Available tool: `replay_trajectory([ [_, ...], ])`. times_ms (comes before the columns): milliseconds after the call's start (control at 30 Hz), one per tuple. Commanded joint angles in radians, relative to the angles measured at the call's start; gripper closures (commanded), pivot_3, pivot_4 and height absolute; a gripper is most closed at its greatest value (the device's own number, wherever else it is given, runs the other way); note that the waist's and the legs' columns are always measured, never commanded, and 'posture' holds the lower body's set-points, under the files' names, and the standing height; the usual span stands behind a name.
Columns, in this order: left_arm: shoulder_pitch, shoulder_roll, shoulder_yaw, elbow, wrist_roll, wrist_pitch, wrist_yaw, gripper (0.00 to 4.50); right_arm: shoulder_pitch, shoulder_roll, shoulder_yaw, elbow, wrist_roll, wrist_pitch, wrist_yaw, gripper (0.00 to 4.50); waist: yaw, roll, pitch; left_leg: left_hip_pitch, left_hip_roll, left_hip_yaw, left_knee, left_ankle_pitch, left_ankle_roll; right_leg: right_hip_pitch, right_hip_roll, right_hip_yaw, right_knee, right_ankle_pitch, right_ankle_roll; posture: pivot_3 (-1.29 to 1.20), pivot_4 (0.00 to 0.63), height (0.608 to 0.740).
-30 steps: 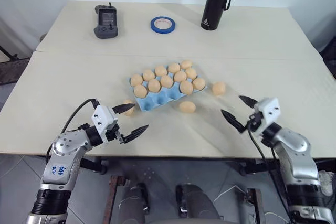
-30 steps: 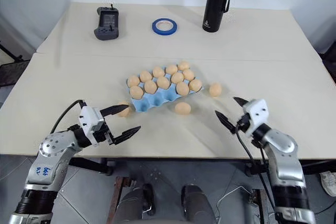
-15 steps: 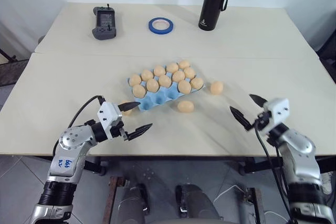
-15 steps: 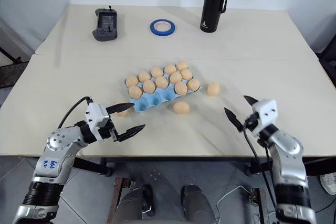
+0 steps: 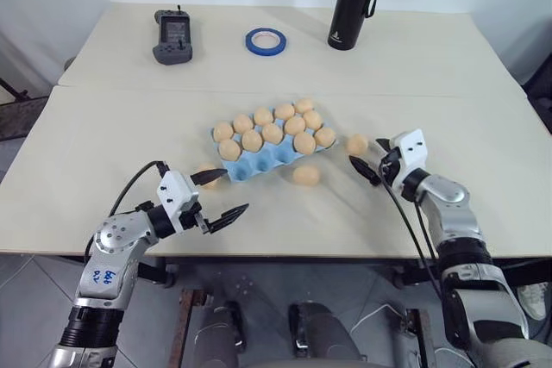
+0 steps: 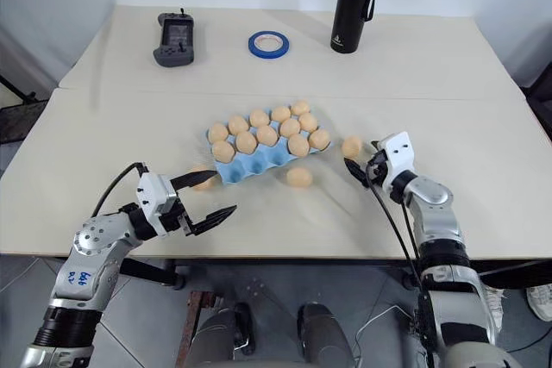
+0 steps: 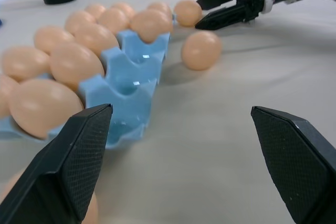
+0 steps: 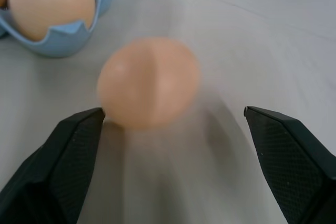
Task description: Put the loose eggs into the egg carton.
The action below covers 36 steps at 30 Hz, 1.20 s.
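We see a light blue moulded lidless egg carton (image 5: 272, 150) lying at a slant near the middle of the pale table (image 5: 103, 135), with twelve smooth tan-orange oval eggs seated in its two far rows and the right end of its near row, the other cups bare. Three more eggs of the same colour and size lie loose on the table: one just off the carton's right end (image 5: 357, 144), one just in front of the carton's near edge (image 5: 305, 175), and one at the carton's near left corner (image 5: 207, 176).

Our right gripper (image 5: 369, 159) sits low over the table with its two black fingers spread wide, and the egg off the right end lies just ahead of its tips, close to one finger but not clasped. Our left gripper (image 5: 220, 194) is likewise spread wide and empty, with the left-corner egg just beside its upper finger.
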Motion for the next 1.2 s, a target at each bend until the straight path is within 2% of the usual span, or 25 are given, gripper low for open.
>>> replay_trajectory([
  [33,0.019,0.006,0.022,-0.054,-0.008,0.002,0.014,0.00,-0.036,0.022,0.003,0.048,-0.005,-0.056,0.001,0.44,0.000,0.000,0.000,0.000,0.000,0.000,0.000,0.000,0.000,0.000,0.000,0.000,0.000,0.000,0.000,0.00,0.150,0.740],
  [67,0.022,0.005,0.023,-0.057,-0.008,0.004,0.017,0.00,-0.043,0.027,0.003,0.059,-0.006,-0.064,0.001,0.62,0.000,0.000,0.000,0.000,0.000,0.000,0.000,0.000,0.000,0.000,0.000,0.000,0.000,0.000,0.000,0.00,0.150,0.740],
  [233,0.023,0.002,0.019,-0.061,-0.006,0.006,0.025,0.00,-0.058,0.049,0.000,0.091,0.000,-0.091,0.000,2.29,0.003,0.000,0.000,0.000,0.000,0.000,0.000,0.000,0.000,0.000,0.000,0.000,0.000,0.000,0.000,0.00,0.150,0.740],
  [300,0.019,0.003,0.019,-0.059,-0.007,0.007,0.026,0.00,-0.050,0.053,0.005,0.067,0.000,-0.093,0.004,2.65,0.002,0.000,0.000,0.000,0.000,0.000,0.000,0.000,0.000,0.000,0.000,0.000,0.000,0.000,0.000,0.00,0.150,0.740],
  [367,0.017,0.006,0.022,-0.057,-0.007,0.006,0.026,0.00,-0.031,0.048,0.013,0.009,0.004,-0.082,0.022,2.83,0.002,0.000,0.000,0.000,0.000,0.000,0.000,0.000,0.000,0.000,0.000,0.000,0.000,0.000,0.000,0.00,0.150,0.740],
  [533,0.028,0.023,0.053,-0.052,-0.013,0.005,0.028,0.00,0.017,0.038,0.022,-0.228,0.085,0.041,0.123,2.83,0.003,0.000,0.000,0.000,0.000,0.000,-0.001,0.000,0.000,-0.001,0.000,0.000,0.000,0.000,0.000,0.00,0.150,0.740],
  [767,0.058,0.034,0.085,-0.055,-0.013,0.004,0.031,0.00,0.019,0.076,0.123,-0.466,0.116,0.200,0.207,2.83,0.004,0.000,0.000,0.000,0.001,0.000,-0.002,-0.001,0.001,-0.001,0.000,-0.001,0.001,0.000,0.000,0.00,0.150,0.740],
  [900,0.068,0.028,0.085,-0.069,-0.010,0.006,0.042,0.00,-0.018,0.140,0.196,-0.471,0.064,0.257,0.154,2.83,0.002,0.000,0.000,0.000,0.001,0.000,-0.003,-0.001,0.001,-0.001,-0.001,-0.001,0.000,0.000,-0.001,0.00,0.150,0.740],
  [1067,0.080,0.023,0.087,-0.085,-0.011,0.009,0.055,0.00,-0.042,0.177,0.217,-0.449,0.050,0.258,0.139,2.83,0.008,0.000,0.000,-0.001,0.000,0.000,-0.006,-0.001,0.000,-0.003,-0.001,-0.001,-0.001,-0.001,-0.002,0.00,0.150,0.740],
  [1200,0.093,0.021,0.089,-0.100,-0.011,0.013,0.065,0.00,-0.051,0.186,0.220,-0.468,0.054,0.283,0.136,1.51,0.007,0.000,0.000,-0.001,0.000,0.000,-0.008,-0.001,0.000,-0.003,-0.002,-0.001,-0.004,-0.001,-0.002,0.00,0.150,0.740],
])
